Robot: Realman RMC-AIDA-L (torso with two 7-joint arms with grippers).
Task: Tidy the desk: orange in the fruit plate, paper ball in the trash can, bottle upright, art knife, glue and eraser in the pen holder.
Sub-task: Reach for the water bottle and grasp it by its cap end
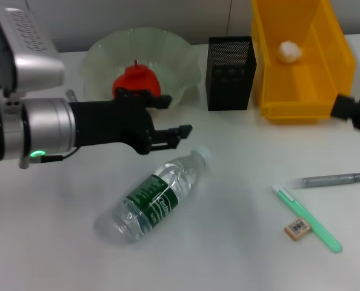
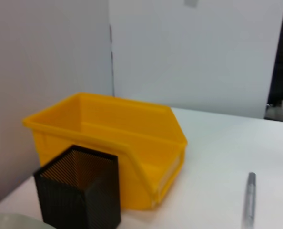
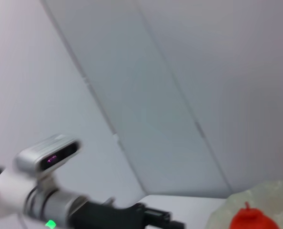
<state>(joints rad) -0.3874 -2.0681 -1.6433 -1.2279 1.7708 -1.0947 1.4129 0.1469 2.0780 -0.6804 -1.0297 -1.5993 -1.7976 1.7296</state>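
Bottle (image 1: 156,201) lying on its side on the white table (image 1: 228,254), cap toward the pen holder (image 1: 230,73), label facing up. Left gripper (image 1: 174,118) reaches in from the left above the table, fingers spread wide and holding nothing, hovering just beyond the bottle's cap end and in front of the fruit plate (image 1: 107,51); its black body partly hides the orange (image 1: 134,77) resting in that plate. Pen holder stands between the fruit plate and the trash can (image 1: 331,66), just beside the latter. Paper ball (image 1: 290,51) lies inside the trash can. Right gripper (image 1: 356,114) shows only at the right edge, near the trash can's front corner; whether it is open cannot be told. On the table to the right lie a grey pen-shaped tool (image 1: 337,179), a green stick-shaped tool (image 1: 307,219), and the eraser (image 1: 297,228) touching the green tool's side. All three lie well apart from the bottle.
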